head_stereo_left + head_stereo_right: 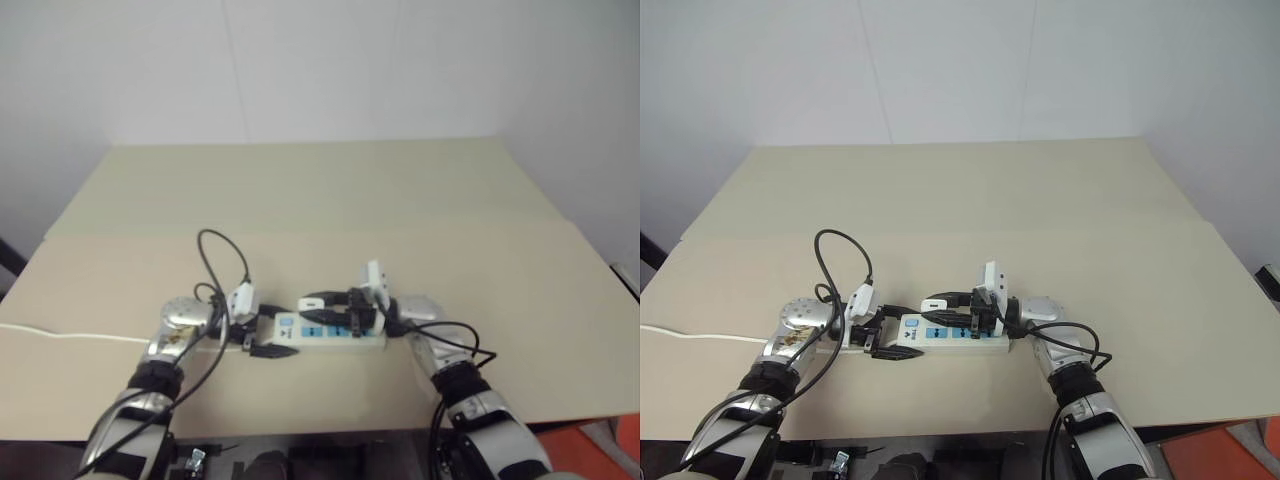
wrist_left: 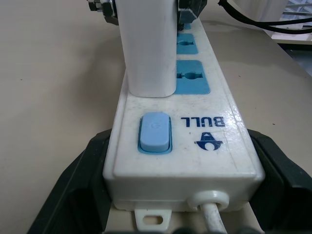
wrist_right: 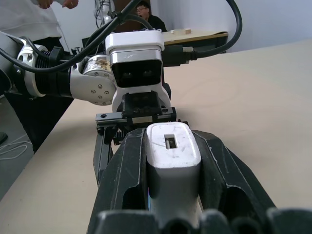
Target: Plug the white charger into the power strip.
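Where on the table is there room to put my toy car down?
The far part of the table, between the wall and the power strip, is bare, and so is the right side past the right gripper. It is crowded near the front, where both grippers, left gripper too, meet at the strip.

Robotics lab: bare beige table (image 1: 330, 190), blank white walls (image 1: 300, 70), seated onlooker (image 3: 146, 12).

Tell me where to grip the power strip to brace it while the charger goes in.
Grip the power strip at its switch end, across the long side walls, from behind the cord exit. That end is free of sockets, and the left gripper clamps there, clear of the white charger.
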`<state>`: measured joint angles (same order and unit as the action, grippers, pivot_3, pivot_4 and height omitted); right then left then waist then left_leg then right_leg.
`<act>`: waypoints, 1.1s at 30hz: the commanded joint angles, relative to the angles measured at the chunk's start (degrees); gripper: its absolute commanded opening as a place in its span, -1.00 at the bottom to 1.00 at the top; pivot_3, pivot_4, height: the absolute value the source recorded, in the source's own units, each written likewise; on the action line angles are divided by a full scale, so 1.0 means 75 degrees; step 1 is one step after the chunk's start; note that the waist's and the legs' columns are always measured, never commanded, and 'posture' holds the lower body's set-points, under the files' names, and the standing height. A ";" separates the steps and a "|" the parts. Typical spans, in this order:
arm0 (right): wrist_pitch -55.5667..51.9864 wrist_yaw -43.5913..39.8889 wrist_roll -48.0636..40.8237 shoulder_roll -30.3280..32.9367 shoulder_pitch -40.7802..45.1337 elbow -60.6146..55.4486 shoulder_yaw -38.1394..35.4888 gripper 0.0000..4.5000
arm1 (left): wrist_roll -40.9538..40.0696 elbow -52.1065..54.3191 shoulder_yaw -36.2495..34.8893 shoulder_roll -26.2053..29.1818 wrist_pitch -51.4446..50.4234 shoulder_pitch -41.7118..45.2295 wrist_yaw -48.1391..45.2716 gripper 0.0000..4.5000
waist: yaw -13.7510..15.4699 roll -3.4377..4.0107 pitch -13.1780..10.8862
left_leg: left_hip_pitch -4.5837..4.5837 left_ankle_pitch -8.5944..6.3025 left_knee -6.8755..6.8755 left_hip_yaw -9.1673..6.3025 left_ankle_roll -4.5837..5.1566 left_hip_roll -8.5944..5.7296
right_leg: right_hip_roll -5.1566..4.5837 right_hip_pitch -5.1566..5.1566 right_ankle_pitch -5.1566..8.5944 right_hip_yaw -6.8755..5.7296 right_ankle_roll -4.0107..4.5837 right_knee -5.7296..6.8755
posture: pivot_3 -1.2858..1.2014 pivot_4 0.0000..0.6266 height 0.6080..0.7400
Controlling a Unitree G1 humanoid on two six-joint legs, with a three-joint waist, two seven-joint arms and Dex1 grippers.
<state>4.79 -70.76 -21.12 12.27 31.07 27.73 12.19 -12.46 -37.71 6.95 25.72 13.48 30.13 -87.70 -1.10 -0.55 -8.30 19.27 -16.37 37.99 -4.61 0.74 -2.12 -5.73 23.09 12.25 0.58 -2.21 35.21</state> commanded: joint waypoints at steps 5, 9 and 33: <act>0.0896 0.0799 0.0828 0.0154 -0.0422 0.0793 -0.0108 -0.51 | -0.0032 0.0244 0.0022 0.0142 0.0113 0.0061 -0.0169 0.46 | -0.0004 -0.0022 0.0015 | -0.0002 0.0000 -0.0001 0.0002 0.0000 0.0002 | 0.0003 0.0000 0.0000 0.0005 0.0000 0.0000 | 0.03 -0.52 1.00; 0.0688 0.0788 0.0827 0.0188 -0.0377 0.0876 -0.0091 -0.19 | -0.0005 0.0205 0.0027 0.0132 0.0127 0.0092 -0.0143 0.46 | -0.0008 -0.0035 0.0028 | -0.0010 0.0000 -0.0001 0.0006 0.0000 0.0006 | 0.0009 -0.0002 -0.0003 0.0015 0.0005 0.0001 | 0.03 -0.52 1.00; 0.0004 -0.0071 -0.0180 0.0871 -0.0725 -0.1095 -0.0855 1.00 | -0.0549 0.1211 -0.0323 0.0435 -0.0468 -0.0229 -0.0250 0.98 | 0.0012 -0.0069 0.0063 | 0.0006 -0.0003 -0.0005 0.0006 0.0003 0.0018 | 0.0023 0.0011 -0.0005 0.0022 0.0008 -0.0011 | 0.03 -0.52 1.00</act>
<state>6.64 -70.01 -20.32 17.20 26.82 23.56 7.67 -14.42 -32.23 6.61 27.36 10.01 29.32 -89.57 -1.02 -1.07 -7.82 19.34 -16.39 37.92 -4.56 0.76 -1.98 -5.56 23.21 12.22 0.76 -2.15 35.13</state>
